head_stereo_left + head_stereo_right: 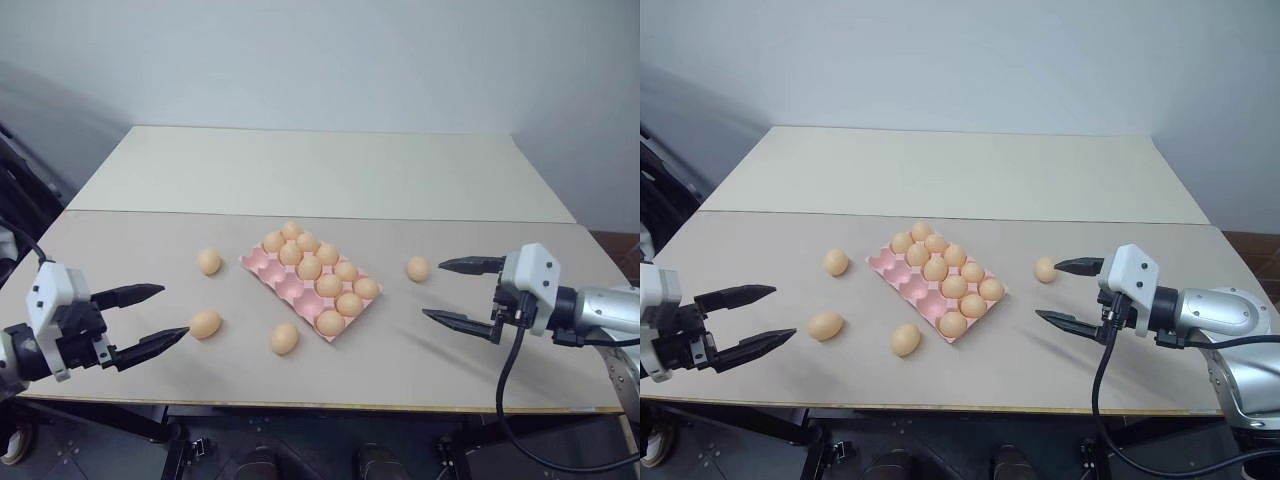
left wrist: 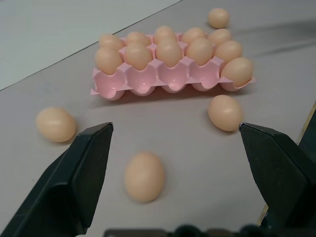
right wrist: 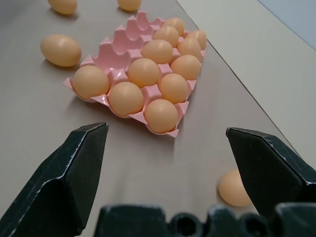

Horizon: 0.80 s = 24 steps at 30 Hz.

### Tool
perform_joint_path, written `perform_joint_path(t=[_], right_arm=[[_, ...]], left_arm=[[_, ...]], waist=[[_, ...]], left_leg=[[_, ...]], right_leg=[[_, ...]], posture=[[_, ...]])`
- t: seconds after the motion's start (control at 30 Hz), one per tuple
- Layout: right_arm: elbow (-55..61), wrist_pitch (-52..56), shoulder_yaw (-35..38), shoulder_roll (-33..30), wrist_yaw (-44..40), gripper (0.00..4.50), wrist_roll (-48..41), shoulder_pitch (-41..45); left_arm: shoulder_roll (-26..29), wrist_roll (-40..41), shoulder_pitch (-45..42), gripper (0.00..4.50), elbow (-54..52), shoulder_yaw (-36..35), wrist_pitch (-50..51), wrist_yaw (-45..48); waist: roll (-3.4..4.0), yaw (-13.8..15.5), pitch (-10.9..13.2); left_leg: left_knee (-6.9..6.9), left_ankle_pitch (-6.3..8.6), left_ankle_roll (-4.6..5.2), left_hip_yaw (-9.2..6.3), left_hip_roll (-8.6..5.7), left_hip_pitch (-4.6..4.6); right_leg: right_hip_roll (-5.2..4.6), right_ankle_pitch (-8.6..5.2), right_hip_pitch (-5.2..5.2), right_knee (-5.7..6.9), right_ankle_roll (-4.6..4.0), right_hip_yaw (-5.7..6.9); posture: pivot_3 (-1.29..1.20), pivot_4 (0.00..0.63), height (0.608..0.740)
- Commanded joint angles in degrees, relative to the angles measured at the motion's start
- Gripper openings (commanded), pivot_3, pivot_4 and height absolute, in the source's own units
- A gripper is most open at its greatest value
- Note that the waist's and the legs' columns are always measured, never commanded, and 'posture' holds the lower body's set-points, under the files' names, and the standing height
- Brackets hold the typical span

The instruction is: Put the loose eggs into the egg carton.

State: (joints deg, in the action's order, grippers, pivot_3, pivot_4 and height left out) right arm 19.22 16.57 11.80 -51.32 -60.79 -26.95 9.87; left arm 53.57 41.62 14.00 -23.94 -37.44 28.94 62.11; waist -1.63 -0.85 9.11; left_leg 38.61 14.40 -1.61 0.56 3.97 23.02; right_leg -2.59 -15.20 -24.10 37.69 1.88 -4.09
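The pink egg carton [image 1: 268, 267] lies slanted at the table's middle, with several tan eggs in its right-hand cups and the cups along its left side bare. Loose eggs lie around it: one [image 1: 208, 261] to its left, one [image 1: 204, 323] nearer the front left, one [image 1: 284, 338] in front of it, one [image 1: 417, 268] to its right. My left gripper [image 1: 172, 311] is open, its lower fingertip almost at the front-left egg [image 2: 144, 176]. My right gripper [image 1: 434, 289] is open too, just right of the right-hand egg [image 3: 236, 187], holding nothing.
The grey tabletop [image 1: 500, 370] ends in a front edge close under both grippers. A paler table [image 1: 330, 170] adjoins it at the back, with a wall behind.
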Motion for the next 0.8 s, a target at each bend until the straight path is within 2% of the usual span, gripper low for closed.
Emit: perform_joint_path(t=[0.03,0.13,0.53,0.8], right_arm=[[0.3,-1.5,0.4,0.0,-0.4,4.5,0.0,0.8],[0.1,-1.7,0.4,0.1,-0.5,4.5,0.2,0.9],[-0.8,-1.0,0.4,-0.5,-1.0,4.5,0.4,2.6],[-0.6,-1.6,-0.8,0.3,1.2,4.5,3.6,2.6]], left_arm=[[-0.3,0.5,-0.1,4.44,-1.2,-2.3,-0.8,0.2],[-1.1,2.8,-1.4,4.44,-1.9,-2.8,0.8,-1.8],[-0.3,2.0,-2.0,4.44,-1.9,-1.7,-0.2,-0.1],[0.6,1.9,-4.5,4.44,-0.8,1.4,-0.1,1.6]], waist=[[0.0,0.0,0.0],[0.0,0.0,0.0],[0.0,0.0,0.0],[0.0,0.0,0.0]], left_leg=[[0.0,0.0,0.0,0.0,0.0,0.0],[0.0,0.0,0.0,0.0,0.0,0.01],[0.0,0.0,0.0,0.01,0.0,-0.02],[0.01,0.0,0.0,0.01,0.0,-0.02]], right_leg=[[0.0,0.0,0.0,0.0,0.0,0.0],[0.0,0.0,0.0,0.0,0.0,0.0],[0.0,0.0,0.01,0.03,-0.01,-0.01],[0.0,0.0,0.02,0.04,0.0,-0.01]], posture=[[0.0,0.15,0.74],[0.0,0.15,0.74],[0.0,0.15,0.74],[0.0,0.15,0.74]])
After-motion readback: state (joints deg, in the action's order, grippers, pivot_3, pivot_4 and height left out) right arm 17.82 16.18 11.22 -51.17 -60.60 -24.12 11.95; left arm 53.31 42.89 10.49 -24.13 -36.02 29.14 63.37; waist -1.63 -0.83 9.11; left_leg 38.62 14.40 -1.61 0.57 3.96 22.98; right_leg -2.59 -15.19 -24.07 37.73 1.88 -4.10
